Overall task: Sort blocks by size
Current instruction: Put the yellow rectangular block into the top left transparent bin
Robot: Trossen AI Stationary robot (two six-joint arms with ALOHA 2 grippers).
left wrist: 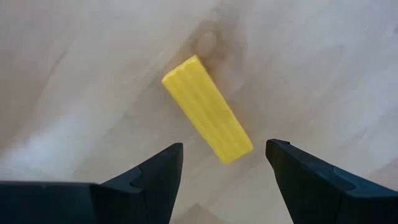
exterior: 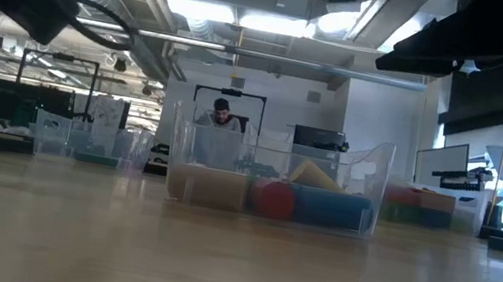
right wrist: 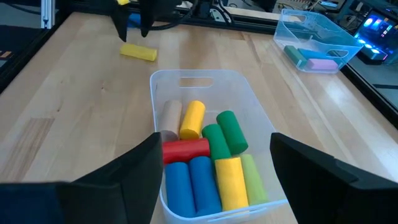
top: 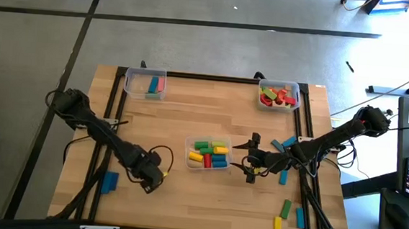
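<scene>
The left tool (left wrist: 224, 165) hangs spread just above a yellow ribbed wooden block (left wrist: 207, 117) lying on the worktop (left wrist: 74, 74), its long axis apparently slanting across the finger gap

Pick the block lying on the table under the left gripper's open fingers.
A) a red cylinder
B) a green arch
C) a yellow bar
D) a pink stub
C: the left wrist view shows a yellow bar lying flat on the wood ahead of the open left gripper.
</scene>
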